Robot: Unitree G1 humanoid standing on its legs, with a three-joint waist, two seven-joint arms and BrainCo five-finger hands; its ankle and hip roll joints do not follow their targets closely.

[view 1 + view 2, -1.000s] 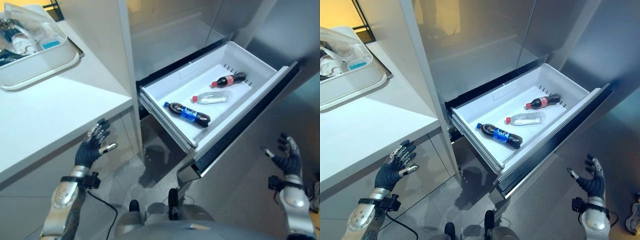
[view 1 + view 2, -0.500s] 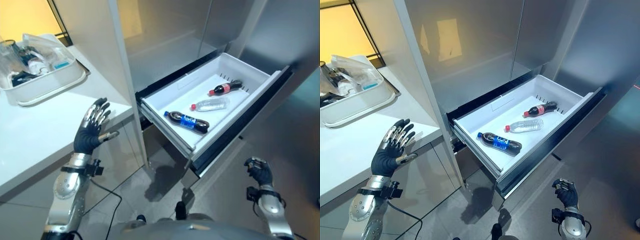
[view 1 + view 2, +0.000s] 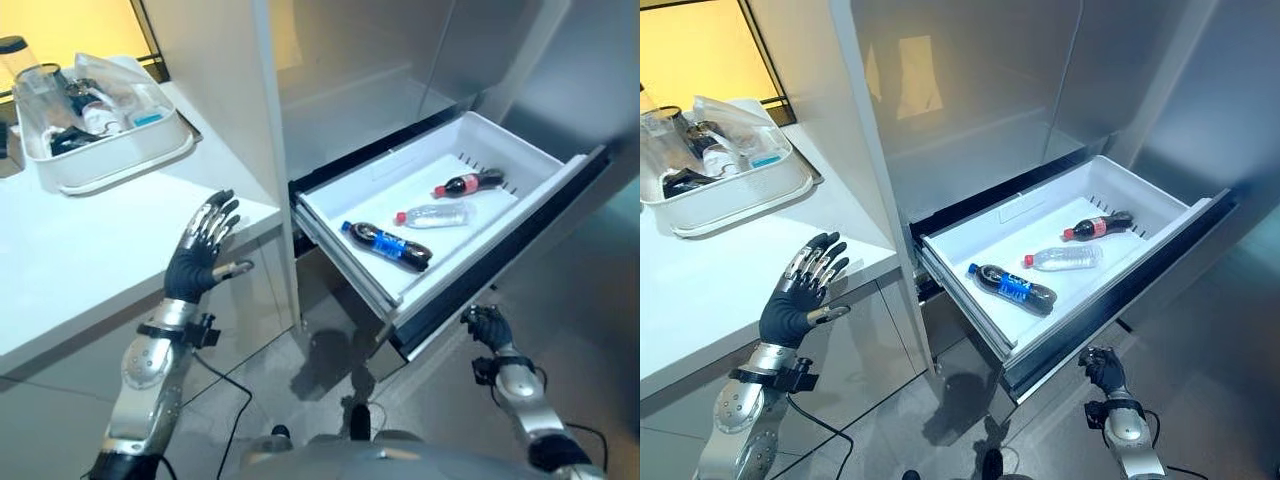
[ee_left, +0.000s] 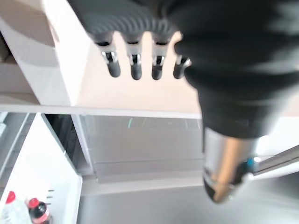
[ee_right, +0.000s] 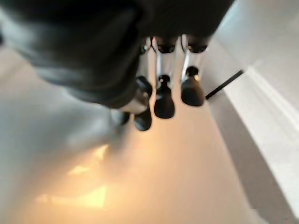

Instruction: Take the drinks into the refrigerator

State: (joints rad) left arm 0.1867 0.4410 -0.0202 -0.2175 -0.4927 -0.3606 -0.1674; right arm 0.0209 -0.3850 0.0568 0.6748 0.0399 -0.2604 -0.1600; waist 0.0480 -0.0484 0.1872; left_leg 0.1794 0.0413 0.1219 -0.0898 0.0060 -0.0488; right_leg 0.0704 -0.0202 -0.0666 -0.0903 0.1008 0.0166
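- Left hand (image 3: pixel 200 262) is up beside the worktop's front edge, fingers straight and fanned, thumb out to the side, holding nothing.
- Right hand (image 3: pixel 1101 370) sits low, just under the front panel of the open drawer (image 3: pixel 980 225); its fingers are curled in and nothing shows between them. Whether it touches the panel, I cannot tell.
- Now the drinks: three bottles lie on their sides in the drawer.
- The blue-label cola (image 3: pixel 386 246) lies nearest the drawer's front edge, toward the left wall.
- The water bottle (image 3: pixel 432 215) lies in the middle, apart from the cola.
- The red-label cola (image 3: pixel 469 184) lies toward the back right corner, near the row of slots in the wall.
- So, by my reading, the loading looks done: both hands are empty and no drink stands loose on the worktop (image 3: pixel 90 250).
- What looks left is shutting the drawer, which is pulled well out from the fridge (image 3: pixel 970 90); the right hand looks placed for a push on that front.
- On the worktop's far left corner sits a white tray (image 3: pixel 120 165) of bagged odds and ends, with a clear jar (image 3: pixel 30 75) at its back; I cannot say whether any drink hides in there.
- The fridge doors are brushed steel, the floor (image 3: pixel 1200 330) grey and glossy, and a warm yellow wall glows behind the tray.
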